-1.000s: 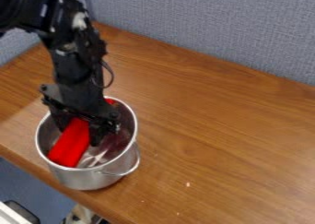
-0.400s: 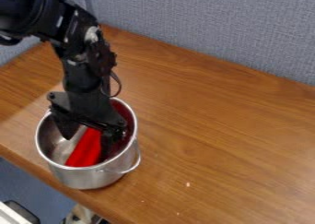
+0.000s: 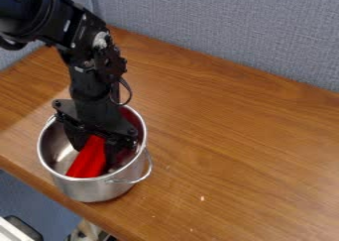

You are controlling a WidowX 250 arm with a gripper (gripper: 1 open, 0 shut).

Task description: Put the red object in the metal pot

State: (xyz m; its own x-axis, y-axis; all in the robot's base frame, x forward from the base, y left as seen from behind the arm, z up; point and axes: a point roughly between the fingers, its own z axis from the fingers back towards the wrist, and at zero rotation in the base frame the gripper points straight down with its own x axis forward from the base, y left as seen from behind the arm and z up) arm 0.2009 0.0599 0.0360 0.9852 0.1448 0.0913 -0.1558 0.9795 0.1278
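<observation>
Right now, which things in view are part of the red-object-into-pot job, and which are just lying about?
Part of the job:
- red bar, inside the pot
- metal pot, on the table
- gripper, reaching down into the pot

Not part of it:
- wooden table, only the work surface
- black-and-white item at the lower left corner, partly cut off

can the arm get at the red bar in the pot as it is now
Yes, most likely: the pot is open at the top, and the end effector already reaches down inside its rim, right at the red bar.
</observation>
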